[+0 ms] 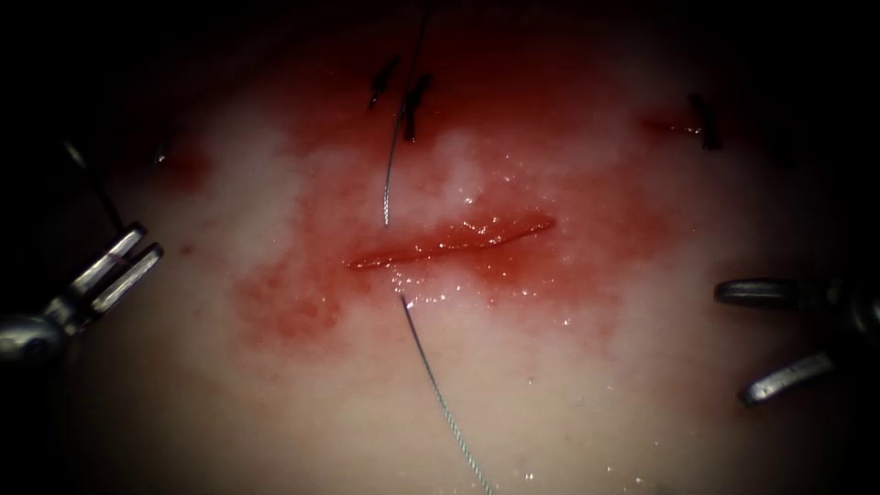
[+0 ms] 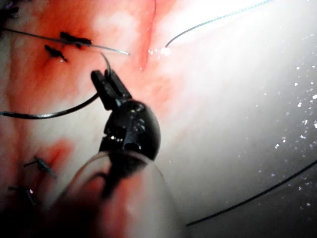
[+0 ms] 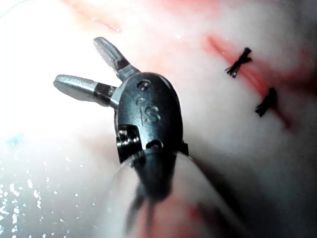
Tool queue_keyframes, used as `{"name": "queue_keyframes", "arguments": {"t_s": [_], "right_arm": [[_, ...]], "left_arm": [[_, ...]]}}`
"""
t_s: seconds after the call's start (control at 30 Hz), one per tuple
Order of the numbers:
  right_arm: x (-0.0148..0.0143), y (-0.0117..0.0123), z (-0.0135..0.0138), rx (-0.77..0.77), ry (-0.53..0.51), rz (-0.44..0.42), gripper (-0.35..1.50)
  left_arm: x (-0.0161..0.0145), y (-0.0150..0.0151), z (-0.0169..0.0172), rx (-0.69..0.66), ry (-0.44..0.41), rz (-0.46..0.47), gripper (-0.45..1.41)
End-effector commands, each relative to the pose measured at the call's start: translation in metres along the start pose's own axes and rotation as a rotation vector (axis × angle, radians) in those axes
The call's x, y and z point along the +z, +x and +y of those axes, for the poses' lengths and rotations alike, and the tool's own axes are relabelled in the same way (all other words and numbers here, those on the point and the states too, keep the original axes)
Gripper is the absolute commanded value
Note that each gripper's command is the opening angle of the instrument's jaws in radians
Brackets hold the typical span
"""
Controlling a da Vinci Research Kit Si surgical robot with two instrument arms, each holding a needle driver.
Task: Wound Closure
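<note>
The cut (image 1: 449, 243) runs across the middle of the tissue (image 1: 568, 385), wet with red fluid. Thread (image 1: 390, 174) comes down from the far side, enters the tissue just above the cut's left end, comes out below it and trails toward the near edge (image 1: 440, 394). My left tool (image 1: 147, 240) sits far left of the cut, shut on the thin dark curved needle (image 1: 96, 188), which is out of the tissue. In the left wrist view the needle's tip (image 2: 105, 62) curls past the shut left tool (image 2: 101, 77). My right tool (image 1: 736, 344), far right of the cut, is open and holds nothing; the right wrist view shows the same tool (image 3: 79, 62).
Dark knotted stitches (image 1: 412, 105) lie beyond the cut, and another stitch (image 1: 706, 124) sits at the far right. Two stitches (image 3: 240, 62) cross a red line in the right wrist view. A loose thread (image 2: 257, 196) lies over pale tissue.
</note>
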Motion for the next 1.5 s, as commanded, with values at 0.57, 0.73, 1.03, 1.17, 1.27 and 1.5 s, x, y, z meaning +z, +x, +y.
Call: {"name": "queue_keyframes", "arguments": {"t_s": [0.57, 0.73, 1.03, 1.17, 1.27, 1.5], "right_arm": [[0.0165, -0.0061, 0.0051, -0.295, -0.138, 0.000, 1.28], [0.0182, -0.0067, 0.0062, -0.349, -0.189, 0.064, 1.30], [0.0225, -0.0091, 0.0062, -0.462, -0.220, 0.067, 1.40], [0.0239, -0.0095, 0.0055, -0.500, -0.224, 0.069, 1.40], [0.0247, -0.0096, 0.0048, -0.520, -0.224, 0.070, 1.40], [0.0240, -0.0096, 0.0042, -0.538, -0.212, 0.073, 1.40]], "left_arm": [[0.0006, -0.0004, 0.0003, 0.000, -0.003, 0.003, -0.45], [0.0006, -0.0004, 0.0003, 0.000, -0.003, 0.003, -0.45], [0.0004, -0.0004, 0.0001, -0.001, -0.003, -0.001, -0.45], [0.0003, -0.0004, 0.0000, -0.003, -0.001, -0.002, -0.45], [0.0003, -0.0004, 0.0000, -0.003, -0.001, -0.002, -0.45], [0.0002, -0.0003, -0.0001, -0.003, -0.001, -0.003, -0.45]]}}
